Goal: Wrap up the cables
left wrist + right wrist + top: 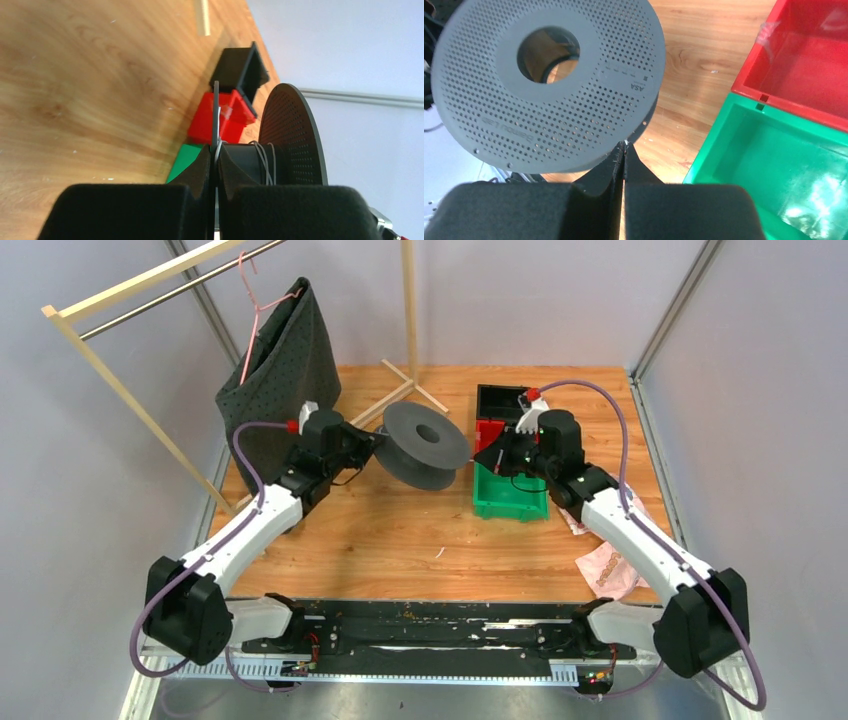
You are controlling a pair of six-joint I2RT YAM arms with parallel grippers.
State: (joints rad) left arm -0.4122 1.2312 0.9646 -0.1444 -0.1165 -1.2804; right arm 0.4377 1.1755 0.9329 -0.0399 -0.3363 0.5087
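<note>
Two grippers, both closed. The left gripper (216,153) is clamped on the thin near flange of the grey spool (292,135); the flange edge sticks straight up from between its fingers. The cables (263,161) are a few turns of thin pale wire round the spool hub, just right of the left fingertips, between the two flanges.

The right gripper (624,148) has its fingers pressed together, with no gap showing. Its tips sit right at the lower rim of the spool's perforated flange; I cannot tell whether they touch it or pinch a wire.

The green bin (774,165) lies just right of the right fingers. The red bin (814,70) is above and beyond it, touching it. Ahead of the left fingers, past the spool flange, the red bin comes first, then the black bin (240,70) behind it.

From the top view the spool is held on edge above the wooden table (400,540), between the two grippers. The left fingers are on its left side and the right fingers at its right rim.
</note>
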